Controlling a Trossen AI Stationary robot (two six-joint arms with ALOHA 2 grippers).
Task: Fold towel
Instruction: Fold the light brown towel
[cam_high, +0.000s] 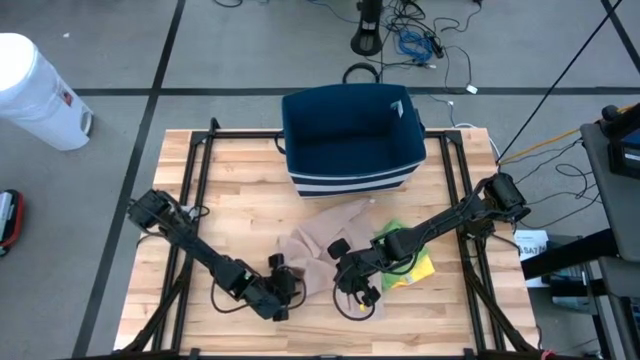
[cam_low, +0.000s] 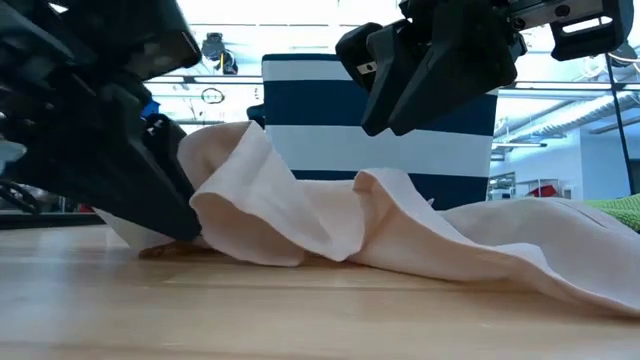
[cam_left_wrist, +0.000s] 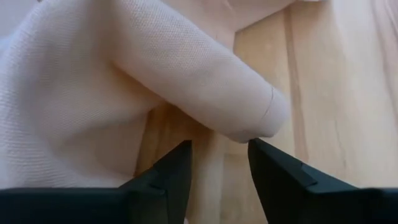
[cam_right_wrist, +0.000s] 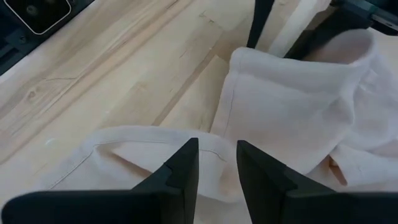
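While the towel (cam_high: 325, 245) lies crumpled on the surface (cam_high: 240, 210) just in front of the basket (cam_high: 352, 138), the left pincer (cam_left_wrist: 219, 163) stands narrowly parted at a fold, empty; the right pincer (cam_right_wrist: 216, 163) hangs over the cloth, narrowly parted, empty.
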